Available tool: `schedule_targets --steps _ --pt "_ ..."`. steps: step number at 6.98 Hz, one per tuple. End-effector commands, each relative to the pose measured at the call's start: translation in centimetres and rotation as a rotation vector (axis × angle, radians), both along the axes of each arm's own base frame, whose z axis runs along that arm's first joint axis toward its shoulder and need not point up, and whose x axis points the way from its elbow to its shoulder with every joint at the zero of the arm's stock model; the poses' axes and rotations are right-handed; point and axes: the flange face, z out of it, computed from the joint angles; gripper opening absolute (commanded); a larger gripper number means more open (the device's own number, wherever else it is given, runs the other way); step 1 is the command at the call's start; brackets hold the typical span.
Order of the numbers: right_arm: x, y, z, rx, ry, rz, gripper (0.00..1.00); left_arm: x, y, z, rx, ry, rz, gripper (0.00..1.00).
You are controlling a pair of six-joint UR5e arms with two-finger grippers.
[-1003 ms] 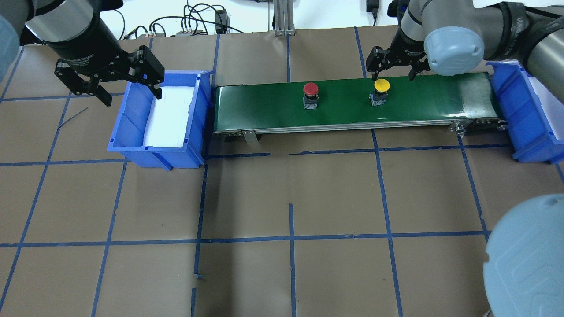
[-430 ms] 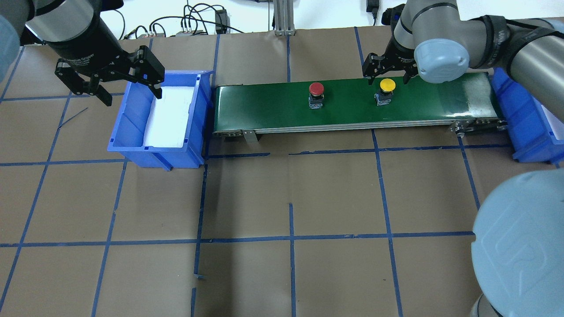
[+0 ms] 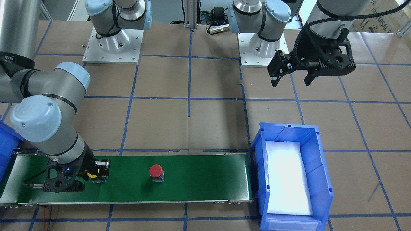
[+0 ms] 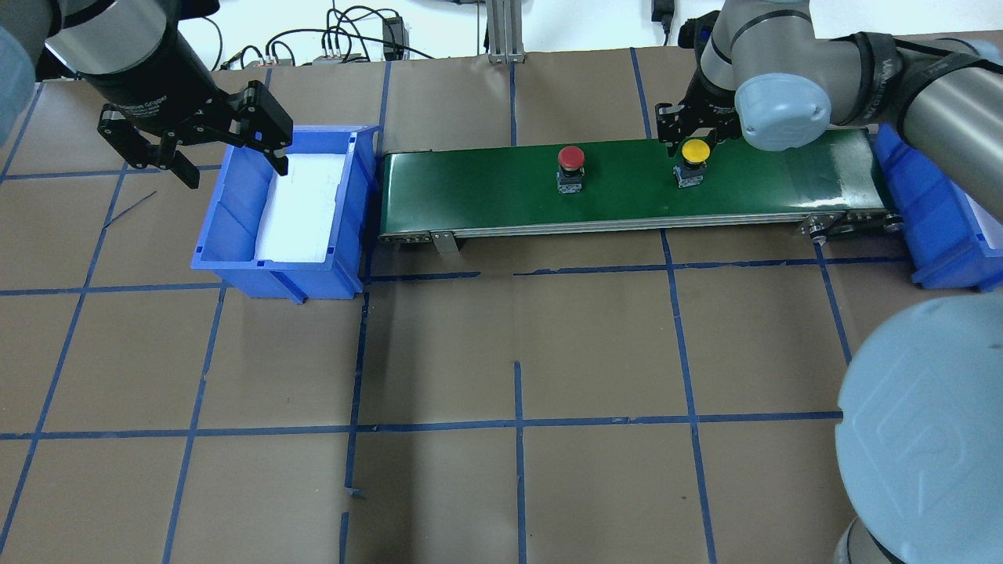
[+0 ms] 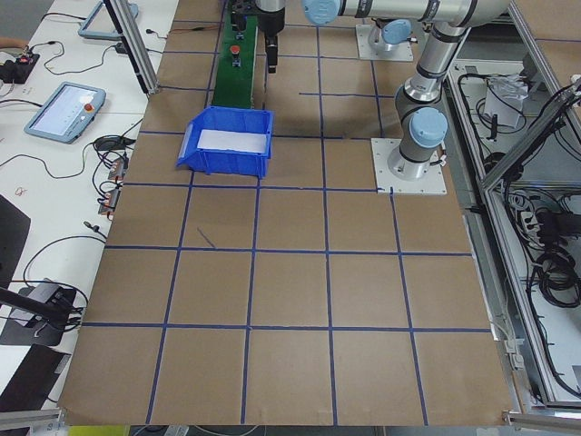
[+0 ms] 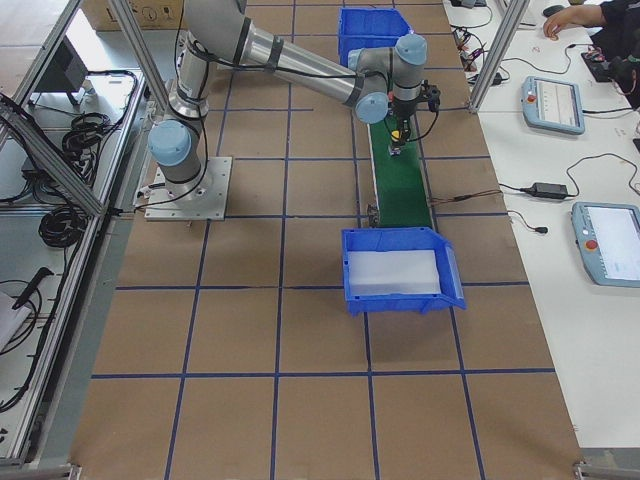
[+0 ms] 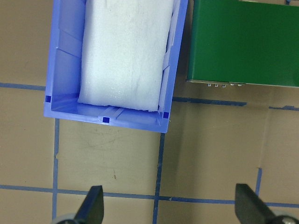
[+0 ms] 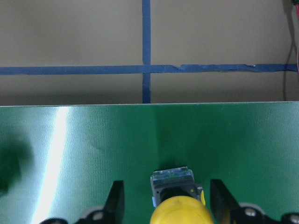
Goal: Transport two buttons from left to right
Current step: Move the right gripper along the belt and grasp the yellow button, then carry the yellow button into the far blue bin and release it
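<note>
The yellow button (image 4: 694, 150) and the red button (image 4: 570, 157) stand upright on the green conveyor belt (image 4: 486, 188), the red one to the left. My right gripper (image 4: 689, 139) is open and straddles the yellow button. In the right wrist view its fingers (image 8: 117, 200) stand on either side of the yellow cap (image 8: 181, 212) with a gap on the left. In the front view the gripper (image 3: 90, 177) hides most of the yellow button (image 3: 92, 175); the red button (image 3: 156, 171) stands free. My left gripper (image 4: 231, 166) is open and empty, high over the left blue bin (image 4: 274, 278).
The left bin (image 3: 289, 128) holds only white foam padding. A second blue bin (image 4: 940, 235) sits at the belt's right end. Cables and an aluminium post lie behind the belt. The brown table bears blue tape grid lines.
Both buttons have moved a little to the right on the belt. My right gripper has come down around the yellow button. The left arm has not moved.
</note>
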Motion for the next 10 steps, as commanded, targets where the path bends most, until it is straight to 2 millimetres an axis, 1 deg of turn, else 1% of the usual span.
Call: schedule_targets --steps 1,2,3,4,6,7,8,9,10 --pt "-2.5 0.7 3.8 0.016 0.018 0.010 0.07 0.0 0.0 0.0 0.000 -0.001 0.000 1.00" --pt "-6.0 2.3 7.5 0.047 0.017 0.003 0.08 0.0 0.0 0.0 0.000 0.000 0.000 1.00" --pt "-10.8 4.1 10.8 0.054 0.024 0.019 0.08 0.0 0.0 0.0 0.000 -0.001 -0.001 1.00" --pt "-16.8 5.8 13.1 0.046 0.039 0.067 0.09 0.0 0.0 0.0 0.000 0.000 0.000 1.00" --pt "-29.3 8.4 15.5 0.015 0.094 0.220 0.09 0.2 0.0 0.0 0.000 0.000 0.002 1.00" --pt "-33.1 9.3 15.8 0.009 0.108 0.264 0.09 0.2 0.0 0.0 0.000 0.000 0.002 1.00" --pt "-35.4 9.9 15.4 0.008 0.111 0.300 0.09 0.2 0.0 0.0 0.000 0.000 0.002 1.00" --pt "-37.4 9.6 14.0 -0.002 0.100 0.326 0.09 0.2 0.0 0.0 0.000 0.000 0.002 1.00" --pt "-39.6 8.8 11.6 0.005 0.092 0.339 0.09 0.2 0.0 0.0 0.000 0.000 0.002 1.00"
